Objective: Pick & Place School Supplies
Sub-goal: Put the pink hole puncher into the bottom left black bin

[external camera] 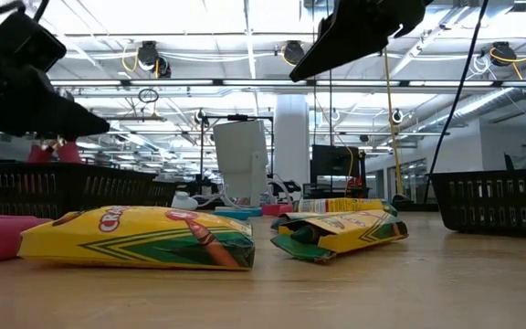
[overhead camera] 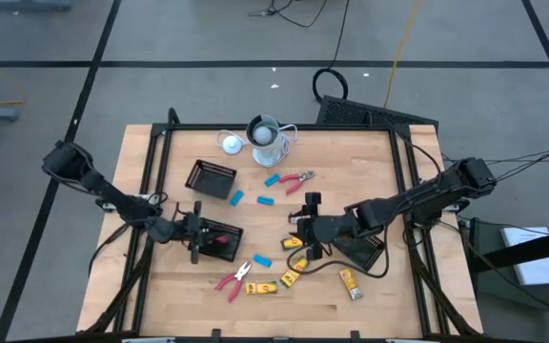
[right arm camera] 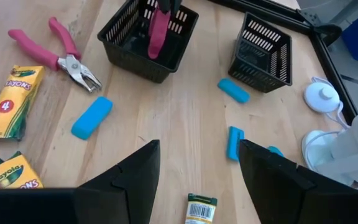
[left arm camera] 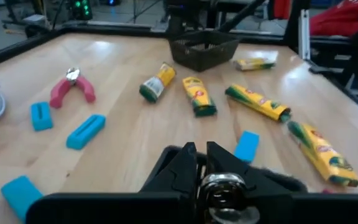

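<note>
**A:** Where are the red-handled pliers [right arm camera: 159,34]?

**B:** In the black mesh basket [right arm camera: 135,59]. Only one red handle shows. Its long axis runs across the basket, from the wall nearest the left gripper [overhead camera: 195,234] toward the wall facing the right gripper [right arm camera: 199,146]. I can't make out which end carries the jaws.

**A:** Is the left pincer holding them?

**B:** Its fingers [left arm camera: 188,158] are drawn almost together, with only a thin slit between them. The far end of the handle meets them at the basket's rim, but I cannot tell whether they actually pinch it.

**A:** And that arm's pose?

**B:** It reaches low and nearly level toward the basket from the side away from the right arm. Its wrist is at the basket's wall.

**A:** The right arm?

**B:** It is stretched out on the opposite side of the basket and well apart from it, with the gripper hanging above the tabletop. Its fingers are spread wide with nothing between them.

**A:** What lies around the basket?

**B:** A second pair of pliers [right arm camera: 61,56] lies flat just beside it, with its metal nose nearest the basket. A light-blue block [right arm camera: 92,116] lies near that nose, and beyond it are yellow crayon boxes [right arm camera: 11,99]. Another black basket [right arm camera: 263,53] stands near, with two more blue blocks between it and the right gripper.
</note>
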Action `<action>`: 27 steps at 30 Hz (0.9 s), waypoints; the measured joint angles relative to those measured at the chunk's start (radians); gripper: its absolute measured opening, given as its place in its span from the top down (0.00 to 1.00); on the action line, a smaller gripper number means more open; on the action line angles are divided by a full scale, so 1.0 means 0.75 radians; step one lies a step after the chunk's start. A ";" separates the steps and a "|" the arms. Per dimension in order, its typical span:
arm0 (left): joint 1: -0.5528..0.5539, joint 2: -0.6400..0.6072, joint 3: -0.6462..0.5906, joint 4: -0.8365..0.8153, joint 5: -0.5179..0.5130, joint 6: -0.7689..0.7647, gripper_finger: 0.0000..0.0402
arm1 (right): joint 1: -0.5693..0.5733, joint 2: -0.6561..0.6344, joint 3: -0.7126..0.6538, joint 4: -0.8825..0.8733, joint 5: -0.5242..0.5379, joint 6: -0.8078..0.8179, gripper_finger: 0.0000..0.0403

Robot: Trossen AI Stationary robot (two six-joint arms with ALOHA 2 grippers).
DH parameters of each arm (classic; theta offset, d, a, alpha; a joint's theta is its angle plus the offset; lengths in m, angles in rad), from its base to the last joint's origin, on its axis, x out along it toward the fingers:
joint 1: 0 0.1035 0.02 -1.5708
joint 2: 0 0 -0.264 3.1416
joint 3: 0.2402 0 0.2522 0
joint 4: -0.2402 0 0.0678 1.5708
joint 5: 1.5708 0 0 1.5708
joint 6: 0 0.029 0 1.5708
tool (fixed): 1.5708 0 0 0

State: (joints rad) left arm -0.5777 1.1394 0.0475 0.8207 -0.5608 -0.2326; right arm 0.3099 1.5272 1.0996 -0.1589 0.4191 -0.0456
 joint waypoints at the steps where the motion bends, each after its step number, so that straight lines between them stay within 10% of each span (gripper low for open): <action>1: 0.000 0.010 0.000 0.025 -0.002 -0.008 0.93 | 0.000 0.000 0.000 0.000 0.000 0.001 0.48; 7: 0.003 0.036 0.001 0.325 0.013 0.088 0.93 | 0.000 0.000 0.000 -0.004 -0.001 0.001 0.48; 27: 0.101 0.248 0.002 0.308 0.034 -0.439 0.93 | 0.000 0.000 0.000 -0.022 -0.001 0.009 0.48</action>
State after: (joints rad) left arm -0.5022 1.3258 0.0486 1.0519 -0.5352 -0.5617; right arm 0.3099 1.5272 1.0996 -0.1750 0.4183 -0.0387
